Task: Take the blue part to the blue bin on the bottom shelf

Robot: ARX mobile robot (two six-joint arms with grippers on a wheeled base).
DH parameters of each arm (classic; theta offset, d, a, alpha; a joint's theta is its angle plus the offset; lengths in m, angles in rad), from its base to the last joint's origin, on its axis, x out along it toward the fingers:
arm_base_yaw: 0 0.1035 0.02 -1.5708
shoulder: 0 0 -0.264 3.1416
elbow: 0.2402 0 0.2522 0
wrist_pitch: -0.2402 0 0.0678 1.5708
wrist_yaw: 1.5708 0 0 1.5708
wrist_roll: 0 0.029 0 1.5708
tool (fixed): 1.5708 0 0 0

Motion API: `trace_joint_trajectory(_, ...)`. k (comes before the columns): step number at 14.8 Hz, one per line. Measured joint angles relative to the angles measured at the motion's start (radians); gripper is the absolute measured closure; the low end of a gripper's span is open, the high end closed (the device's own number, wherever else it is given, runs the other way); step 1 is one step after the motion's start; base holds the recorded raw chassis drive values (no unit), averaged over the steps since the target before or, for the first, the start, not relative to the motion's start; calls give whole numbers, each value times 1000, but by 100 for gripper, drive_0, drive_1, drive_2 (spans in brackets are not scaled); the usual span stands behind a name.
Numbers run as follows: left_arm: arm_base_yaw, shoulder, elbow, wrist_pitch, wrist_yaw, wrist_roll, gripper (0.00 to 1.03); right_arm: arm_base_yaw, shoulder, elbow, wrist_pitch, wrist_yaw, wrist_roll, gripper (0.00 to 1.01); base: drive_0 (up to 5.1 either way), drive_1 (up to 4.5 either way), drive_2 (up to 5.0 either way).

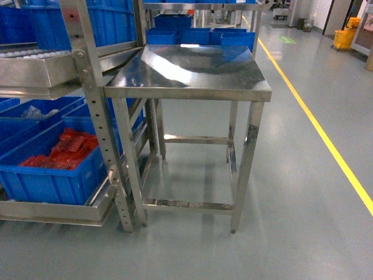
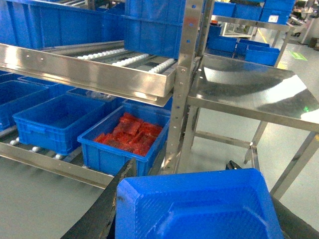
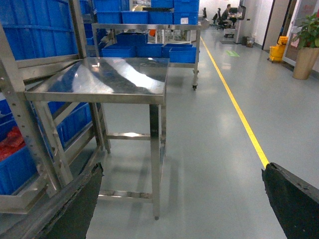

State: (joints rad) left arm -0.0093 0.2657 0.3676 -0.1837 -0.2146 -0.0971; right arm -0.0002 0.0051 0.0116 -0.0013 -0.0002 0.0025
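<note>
The blue moulded plastic part (image 2: 199, 206) sits pinched in our left gripper (image 2: 197, 219), our right gripper (image 3: 182, 199) spread, with delivery onto the roller-lined stainless-steel bottom shelf (image 2: 45, 162) beyond it left.

Dark, almost black fingers (image 3: 291, 199) of the right gripper (image 3: 182, 209) at both lower corners of the right wrist view, matte, rough and chipped along the edges. Two black fingers (image 2: 107, 209) of the left gripper (image 2: 194, 219) low in the left wrist view, flat and dull.
</note>
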Motion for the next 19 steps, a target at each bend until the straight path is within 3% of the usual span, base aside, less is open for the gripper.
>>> trace_joint_trajectory(15, 0, 5, 0, -3, 1, 0, 59, 0, 0, 0, -9, 0, 0, 3, 12, 429, -406)
trace_joint_trajectory(19, -1, 0, -1, -1, 2, 0, 59, 0, 0, 0, -3, 0, 0, 3, -472, 264, 264)
